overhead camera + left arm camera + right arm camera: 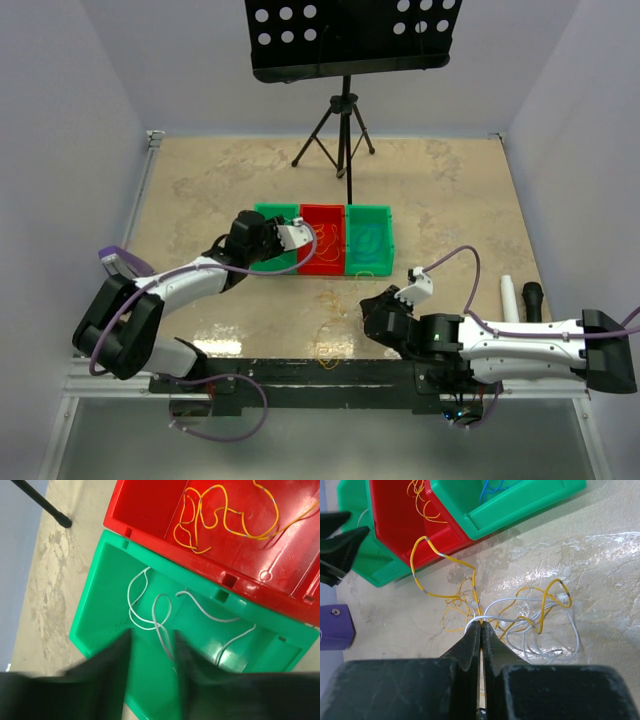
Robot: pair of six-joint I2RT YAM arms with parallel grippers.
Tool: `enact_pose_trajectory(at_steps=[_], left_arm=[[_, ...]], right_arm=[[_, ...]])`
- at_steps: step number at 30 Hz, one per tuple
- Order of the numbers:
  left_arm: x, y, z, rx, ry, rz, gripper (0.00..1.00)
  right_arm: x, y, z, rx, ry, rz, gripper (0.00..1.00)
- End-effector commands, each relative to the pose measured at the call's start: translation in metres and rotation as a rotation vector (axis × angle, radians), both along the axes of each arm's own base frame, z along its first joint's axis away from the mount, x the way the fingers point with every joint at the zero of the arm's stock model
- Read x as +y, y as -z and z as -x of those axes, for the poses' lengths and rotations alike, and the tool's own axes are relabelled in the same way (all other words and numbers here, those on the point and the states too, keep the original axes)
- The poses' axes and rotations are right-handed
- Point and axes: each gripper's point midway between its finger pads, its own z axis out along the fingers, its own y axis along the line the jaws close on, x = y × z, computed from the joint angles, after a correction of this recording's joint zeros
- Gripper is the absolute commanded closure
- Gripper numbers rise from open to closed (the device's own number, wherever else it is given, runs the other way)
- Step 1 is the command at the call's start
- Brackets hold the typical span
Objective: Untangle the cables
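Observation:
A tangle of yellow (pixel 555 582) and white (pixel 575 635) cables lies on the table near the front edge (pixel 330 340). My right gripper (pixel 481 622) (pixel 368 318) is shut on a yellow strand at the tangle's edge. A white strand wraps over its tips. My left gripper (pixel 152 650) (pixel 293 237) hangs over the left green bin (pixel 100 605), jaws apart, with nothing between them. A white cable (pixel 144 629) lies in that bin, its tail beside the right finger. The red bin (pixel 145 505) holds a yellow cable (pixel 276 512).
Three bins stand side by side mid-table: left green (pixel 272 212), red (pixel 322 225) and right green (pixel 370 240) with a thin cable inside. A music stand's tripod (pixel 340 130) stands behind them. A white (pixel 510 295) and a black (pixel 533 297) cylinder lie at the right.

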Motion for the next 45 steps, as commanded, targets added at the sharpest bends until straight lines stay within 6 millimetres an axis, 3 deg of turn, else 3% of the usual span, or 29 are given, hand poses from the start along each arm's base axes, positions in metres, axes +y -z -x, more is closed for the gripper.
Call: enact_pose_trajectory(at_steps=[1, 3, 11, 14, 18, 19, 21, 28, 33, 38, 41, 42, 45], left_arm=[[-0.011, -0.019, -0.008, 0.044, -0.019, 0.054, 0.34], [-0.016, -0.032, -0.007, 0.044, -0.008, 0.086, 0.15], [-0.016, -0.082, 0.019, 0.061, 0.002, 0.185, 0.01], [-0.025, -0.116, 0.044, 0.064, 0.088, 0.276, 0.00], [-0.053, -0.146, 0.097, 0.225, 0.286, 0.431, 0.00], [-0.063, -0.147, 0.120, 0.321, 0.364, 0.481, 0.00], [-0.074, -0.149, 0.141, 0.429, 0.448, 0.541, 0.00], [-0.095, -0.136, 0.189, 0.724, 0.689, 0.571, 0.00], [-0.097, -0.128, 0.189, 0.684, 0.707, 0.559, 0.00], [-0.101, -0.121, 0.189, 0.674, 0.703, 0.557, 0.09], [-0.103, -0.118, 0.184, 0.655, 0.694, 0.554, 0.27], [-0.103, -0.118, 0.180, 0.635, 0.684, 0.552, 0.37], [-0.104, -0.114, 0.170, 0.600, 0.647, 0.545, 0.53]], right_arm=[[0.008, -0.010, 0.000, -0.005, -0.012, -0.029, 1.00], [0.009, -0.009, 0.001, -0.003, -0.017, -0.035, 1.00], [0.025, -0.032, -0.002, -0.081, -0.107, -0.023, 1.00], [0.039, -0.055, -0.001, -0.163, -0.199, -0.052, 1.00], [0.052, -0.073, 0.003, -0.246, -0.303, -0.071, 1.00], [0.055, -0.075, 0.004, -0.259, -0.327, -0.065, 1.00], [0.064, -0.077, 0.007, -0.277, -0.378, -0.056, 1.00], [0.089, -0.073, 0.007, -0.289, -0.441, 0.003, 1.00], [0.097, -0.073, 0.006, -0.301, -0.455, 0.006, 1.00], [0.103, -0.076, 0.006, -0.312, -0.472, 0.005, 1.00], [0.105, -0.080, 0.006, -0.321, -0.471, -0.006, 1.00], [0.106, -0.082, 0.006, -0.324, -0.474, -0.011, 1.00], [0.109, -0.085, 0.008, -0.334, -0.485, -0.024, 1.00]])
